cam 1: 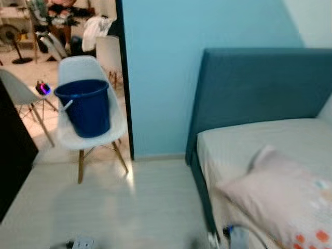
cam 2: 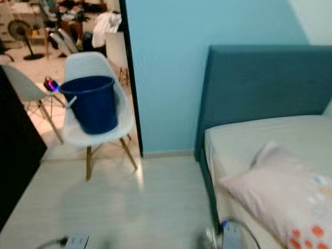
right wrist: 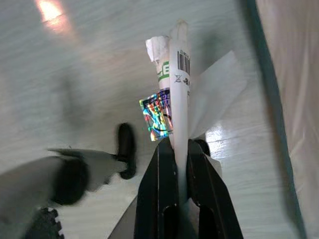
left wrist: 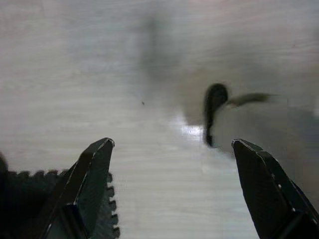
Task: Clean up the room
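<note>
While the right gripper (right wrist: 180,149) hangs over the pale wood-grain floor (cam 1: 129,207), its two black fingers (right wrist: 158,189) are clamped tight on a flattened white paper package (right wrist: 178,84). The package is thin and stiff, stands up between the fingers, and carries a barcode, green print and a holographic sticker; a translucent flap spreads from its side. The floor beneath it is glossy and shows light reflections. Near the package, toward the bed, runs the dark blue-green base of the bed frame (right wrist: 271,94).

The left gripper (left wrist: 172,144) also hangs above the floor, its fingers (left wrist: 92,174) spread wide apart and holding nothing. Below it lie a dark, blurred rounded object (left wrist: 214,112) on the floor and the toothed edge of a black foam mat (left wrist: 30,199).

Relative to the bed (cam 1: 270,145), which has a padded teal headboard (cam 1: 259,88), a plain white mattress cover and a soft pink-white pillow (cam 1: 280,192) with orange spots near its edge: a white moulded chair (cam 1: 88,129) with wooden legs stands well apart from it, beyond a light blue wall (cam 1: 166,67), in the doorway. On the chair seat rests a round dark blue plastic bucket (cam 1: 85,106). A second white chair (cam 1: 18,93) stands farther out, on a tiled floor.
</note>
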Robot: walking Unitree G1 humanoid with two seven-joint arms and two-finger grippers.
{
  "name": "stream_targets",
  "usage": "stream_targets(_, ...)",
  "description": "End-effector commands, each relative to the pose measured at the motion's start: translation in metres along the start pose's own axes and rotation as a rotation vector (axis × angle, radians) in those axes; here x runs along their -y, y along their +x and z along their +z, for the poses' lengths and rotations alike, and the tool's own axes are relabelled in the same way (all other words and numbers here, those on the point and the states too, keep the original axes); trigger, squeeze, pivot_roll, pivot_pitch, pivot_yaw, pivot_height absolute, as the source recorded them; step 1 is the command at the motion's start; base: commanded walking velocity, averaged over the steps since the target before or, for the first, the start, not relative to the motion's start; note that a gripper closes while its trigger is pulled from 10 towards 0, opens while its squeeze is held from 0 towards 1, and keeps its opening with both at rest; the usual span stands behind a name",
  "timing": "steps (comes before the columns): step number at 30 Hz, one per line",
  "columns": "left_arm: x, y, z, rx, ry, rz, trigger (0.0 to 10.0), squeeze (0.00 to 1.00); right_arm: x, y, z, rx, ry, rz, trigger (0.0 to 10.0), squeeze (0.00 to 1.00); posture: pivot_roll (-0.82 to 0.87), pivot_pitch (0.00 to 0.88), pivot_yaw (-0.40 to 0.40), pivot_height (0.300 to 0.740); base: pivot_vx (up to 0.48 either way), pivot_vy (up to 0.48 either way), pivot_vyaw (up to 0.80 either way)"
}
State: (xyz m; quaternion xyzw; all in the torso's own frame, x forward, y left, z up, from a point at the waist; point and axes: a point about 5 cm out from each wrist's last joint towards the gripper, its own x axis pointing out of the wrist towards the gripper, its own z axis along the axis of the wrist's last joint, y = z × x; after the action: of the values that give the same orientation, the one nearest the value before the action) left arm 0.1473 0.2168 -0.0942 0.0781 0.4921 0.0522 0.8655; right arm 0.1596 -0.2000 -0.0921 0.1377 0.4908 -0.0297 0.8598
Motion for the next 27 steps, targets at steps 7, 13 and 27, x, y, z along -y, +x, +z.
stream_targets(7,-0.002,-0.001,-0.003,-0.007,0.017,-0.005,10.0,0.00,-0.004,0.001,-0.003,-0.001,0.004,0.006,10.0,0.00,-0.02,0.000,-0.061,0.720,0.000,0.000,0.78)
stream_targets(13,-0.001,-0.001,-0.003,-0.010,0.039,-0.014,10.0,0.00,-0.011,0.004,0.004,0.002,0.011,0.005,10.0,0.00,-0.02,0.000,-0.056,0.720,0.000,0.000,0.78)
stream_targets(27,-0.010,0.003,0.033,0.132,-0.051,0.030,10.0,0.00,0.008,-0.002,0.061,0.193,-0.027,-0.026,10.0,0.00,-0.02,0.000,-0.059,0.720,0.019,0.000,0.66)
